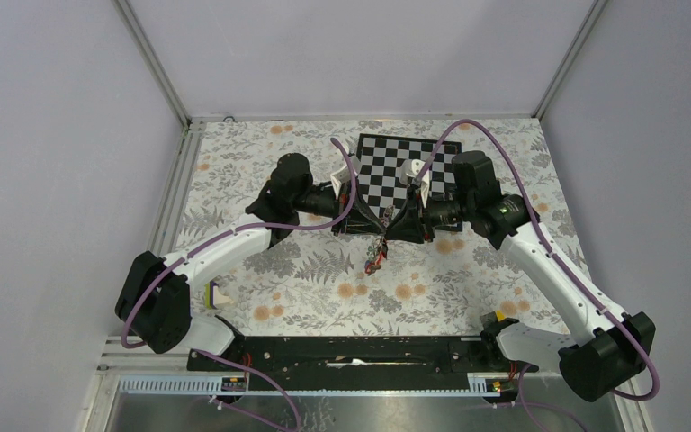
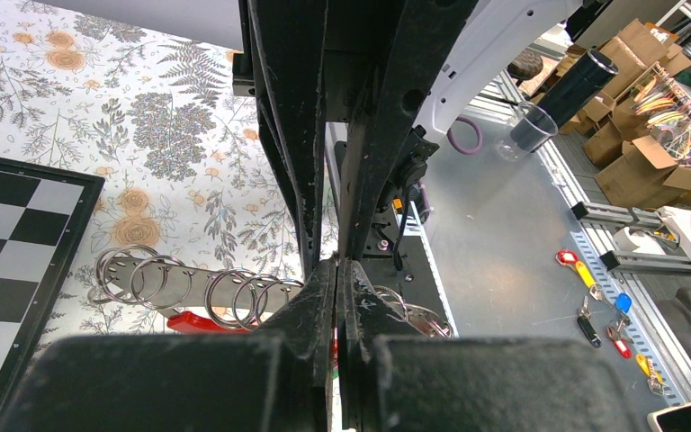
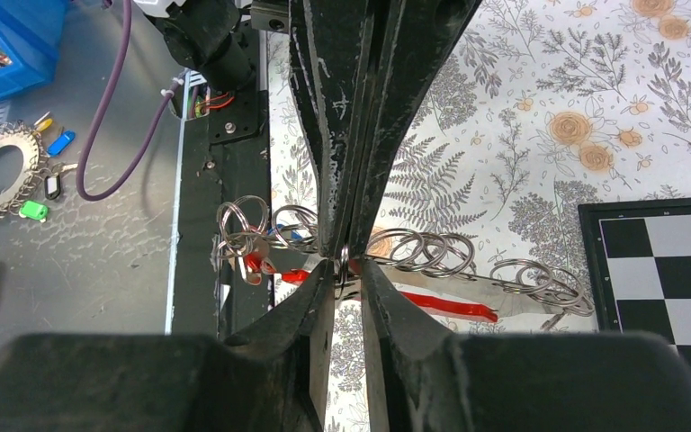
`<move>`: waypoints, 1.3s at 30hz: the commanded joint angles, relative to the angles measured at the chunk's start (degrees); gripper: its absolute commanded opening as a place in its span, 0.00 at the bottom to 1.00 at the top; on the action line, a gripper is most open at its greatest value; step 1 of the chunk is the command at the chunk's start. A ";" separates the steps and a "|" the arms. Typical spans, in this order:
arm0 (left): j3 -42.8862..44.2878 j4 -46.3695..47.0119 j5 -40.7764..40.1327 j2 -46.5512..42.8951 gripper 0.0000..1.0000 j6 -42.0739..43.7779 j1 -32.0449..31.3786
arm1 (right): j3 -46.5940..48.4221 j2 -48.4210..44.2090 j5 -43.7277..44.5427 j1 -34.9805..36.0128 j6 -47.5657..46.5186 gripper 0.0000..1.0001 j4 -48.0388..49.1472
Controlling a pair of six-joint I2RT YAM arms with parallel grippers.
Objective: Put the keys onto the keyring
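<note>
Pinches seemingly stiff, slippery keyring strip (image 2: 189,283) at its middle in shut left claw (image 2: 337,270), right claw (image 3: 348,274) barely parted around it

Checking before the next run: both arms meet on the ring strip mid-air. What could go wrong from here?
1. The left jaws clamp and the right jaws straddle the silver metal strip of split rings, held mid-air: opposing pulls could twist it or make it slip.
2. The red plastic key tag hangs under it and might swing or snag.
</note>
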 commanded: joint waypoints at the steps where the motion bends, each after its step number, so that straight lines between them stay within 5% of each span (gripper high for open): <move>1: 0.35 4.25 1.55 -0.08 0.00 -0.26 0.08 | -0.31 0.02 -2.05 -0.18 0.62 0.23 1.54; 10: 0.05 4.34 1.35 -0.18 0.00 0.00 0.13 | -0.10 -0.05 -2.02 -0.18 0.68 0.01 1.37; 16: -0.13 1.09 0.41 -1.06 0.00 4.81 0.10 | 2.67 -0.23 3.47 0.03 -4.12 0.00 -4.89; 27: 2.58 -9.08 -3.23 -1.03 0.45 16.67 0.04 | 14.36 5.53 17.53 6.40 -10.32 0.00 -22.43; 39: 2.25 -7.17 -4.10 -0.45 0.44 16.12 -1.31 | 20.14 10.54 21.30 8.78 -11.43 0.00 -28.50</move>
